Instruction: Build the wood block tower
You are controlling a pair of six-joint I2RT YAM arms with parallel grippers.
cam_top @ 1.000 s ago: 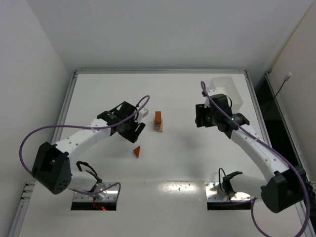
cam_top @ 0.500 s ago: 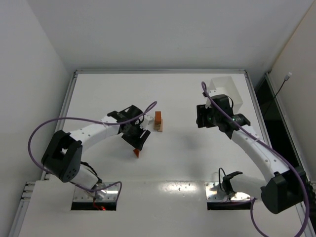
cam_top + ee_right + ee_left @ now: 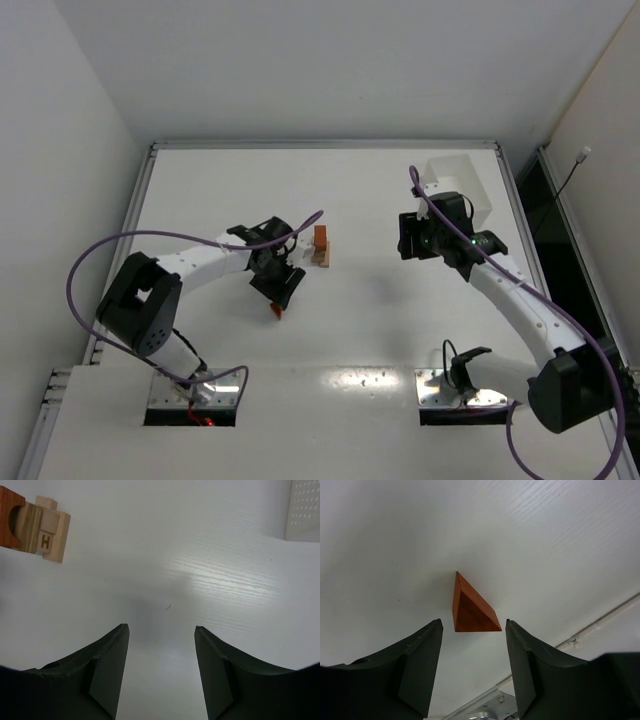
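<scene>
Tower: the wood block tower (image 3: 320, 245) is found mid-table, a short stack so far. A reddish-brown arch piece is seen on pale tan blocks, one stamped with an H, in the right wrist view.
Wedge: the reddish-brown triangular wedge (image 3: 470, 607) is lying loose on the table (image 3: 200, 190), near the tower on its near-left side, not stacked yet.
Left gripper: the left gripper (image 3: 474, 630) is held right over the wedge with its jaws spread. One finger is set on each side, and a gap is visible on both, so nothing is pinched yet.
Right gripper: the right gripper (image 3: 160, 630) is parked to the right of the tower, jaws spread, nothing between them, only bare table underneath.
Done so far: a few blocks are stacked, so roughly the lower part looks finished.
Left to do: the wedge has to be gripped, lifted and set on top. No other loose blocks can be made out on the table, so it's probably the cap piece.
Edges: the white bin (image 3: 470, 190) is tucked into the far right corner, and the table rim is well away from the wedge and the tower.
Open room: plenty of bare surface is left around the wedge. The tight spot is the tower itself, where the left arm's purple cable (image 3: 300, 221) is looped close by, so care is probably needed there.
</scene>
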